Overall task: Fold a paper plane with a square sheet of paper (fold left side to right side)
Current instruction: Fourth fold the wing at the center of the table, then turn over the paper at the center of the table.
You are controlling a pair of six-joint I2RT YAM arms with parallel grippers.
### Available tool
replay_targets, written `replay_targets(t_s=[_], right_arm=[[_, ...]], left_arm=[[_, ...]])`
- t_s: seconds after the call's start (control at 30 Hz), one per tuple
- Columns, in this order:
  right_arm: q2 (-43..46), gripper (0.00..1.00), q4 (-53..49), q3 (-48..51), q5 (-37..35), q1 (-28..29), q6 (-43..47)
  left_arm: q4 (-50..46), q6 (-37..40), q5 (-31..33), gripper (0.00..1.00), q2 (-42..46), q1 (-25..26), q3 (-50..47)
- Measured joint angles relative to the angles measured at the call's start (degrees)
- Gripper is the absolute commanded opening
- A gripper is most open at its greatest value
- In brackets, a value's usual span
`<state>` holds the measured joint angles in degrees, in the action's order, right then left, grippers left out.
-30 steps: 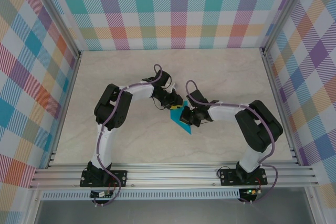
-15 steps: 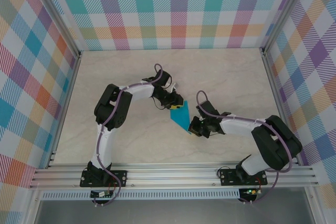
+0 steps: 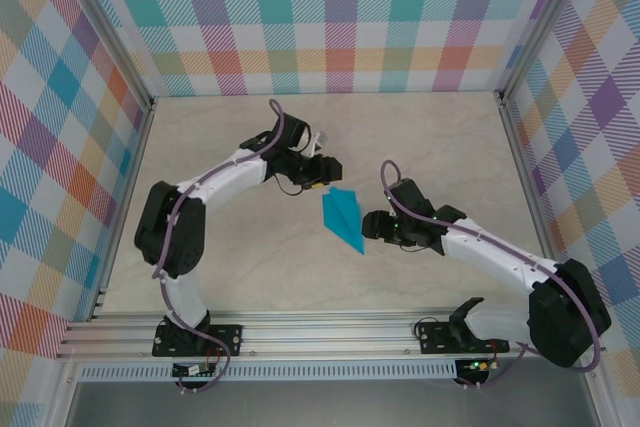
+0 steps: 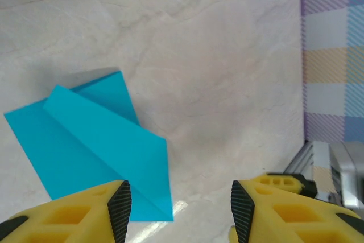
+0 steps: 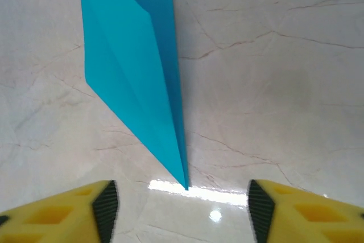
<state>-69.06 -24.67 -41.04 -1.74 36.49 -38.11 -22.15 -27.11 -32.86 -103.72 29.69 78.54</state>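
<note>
Nearest, by the arm bases: right end effector (image 3: 372, 228) low over the tabletop (image 3: 230, 267), at the near, pointed end of the paper.
- Its wrist view shows the right end effector (image 5: 182, 208) with yellow fingers (image 5: 74, 211) spread wide and nothing between them.
- The sharp tip of the paper lies on the surface just ahead of the gap, not pinched.

Middle: paper plane (image 3: 343, 219) lies flat on the tabletop between the two arms, near the centre.
- It is a narrow turquoise dart with its point toward the right arm and its wider end toward the left arm.
- From the right wrist the paper plane (image 5: 136, 66) shows a long centre crease with layered flaps on either side.
- From the left wrist the paper plane (image 4: 96, 152) shows an overlapping flap on the blunt end.

Farther: left end effector (image 3: 322, 175) is just beyond the blunt end of the plane.
- In its own view the left end effector (image 4: 180, 206) is spread and holds nothing.
- One finger (image 4: 85, 209) overlaps the paper's edge in the picture; I can't tell whether they touch.

Far edge: checked wall (image 3: 340, 27), well apart from the work.

Judgement on progress:
- The folding looks done or nearly so: no square outline is left, the creases are layered, and the paper is free of both arms.
- Whether the creases are pressed sharp, I can't say.
- What's left seems to be more work on the paper with the arms.
</note>
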Motion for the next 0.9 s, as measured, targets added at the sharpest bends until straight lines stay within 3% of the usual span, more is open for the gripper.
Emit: replay_targets(t_s=[0.1, 0.23, 0.53, 0.73, 0.9], right_arm=[[2.6, 1.00, -0.4, 0.7, -0.7, 0.0, 2.4], [6.0, 1.00, 0.6, 3.3, 0.4, 0.0, 3.1], [9.7, 1.00, 2.8, 6.2, 4.3, 0.0, 3.0], [10.2, 1.00, 2.8, 6.2, 5.6, 0.0, 3.0], [11.5, 1.00, 3.0, 6.2, 6.7, 0.0, 3.0]], left_arm=[[3.7, -2.3, 0.0, 0.51, 2.9, 0.3, -6.4], [7.6, -5.2, -0.1, 0.50, -0.5, 1.5, -10.5], [11.3, -7.8, -0.6, 0.46, -10.1, 3.5, -7.8], [14.6, -9.5, -1.8, 0.38, -13.2, 3.8, -5.8], [16.7, -11.0, -2.9, 0.24, -14.7, 4.0, -4.9]])
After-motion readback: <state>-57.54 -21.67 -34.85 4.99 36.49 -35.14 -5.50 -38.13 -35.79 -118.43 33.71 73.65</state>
